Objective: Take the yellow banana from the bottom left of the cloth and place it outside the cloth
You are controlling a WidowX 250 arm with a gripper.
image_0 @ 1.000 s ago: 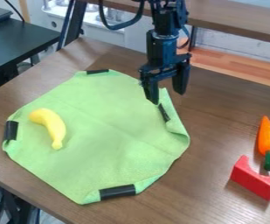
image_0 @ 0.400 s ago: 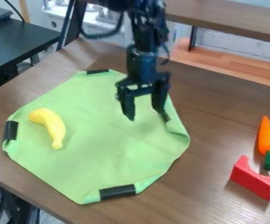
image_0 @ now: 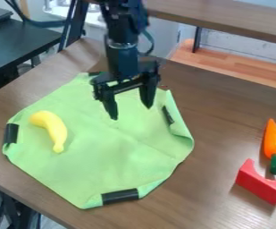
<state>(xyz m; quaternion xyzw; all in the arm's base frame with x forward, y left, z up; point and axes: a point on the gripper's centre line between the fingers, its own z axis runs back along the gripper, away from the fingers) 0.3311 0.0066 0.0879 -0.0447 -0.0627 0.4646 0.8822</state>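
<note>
While the yellow banana (image_0: pixel 54 129) is lying on the green cloth (image_0: pixel 107 156), left of the gripper (image_0: pixel 131 113) and well apart, the empty fingers (image_0: pixel 109 105) are hanging spread; compared with earlier, the gripper is hovering farther left in view, nearer the banana.

My counts, quick: one banana (image_0: pixel 50 127), one carrot (image_0: pixel 273 138), so I put down two food pieces. One red block (image_0: pixel 262 183) (notched, but I tally it as a single piece). Banana, carrot and block together make three on my one worktop (image_0: pixel 211 125). One green cloth (image_0: pixel 104 156). Black tape strips (image_0: pixel 120 196) on that cloth: I get four. One claw (image_0: pixel 131 112), mine, and I count two fingers on it.
</note>
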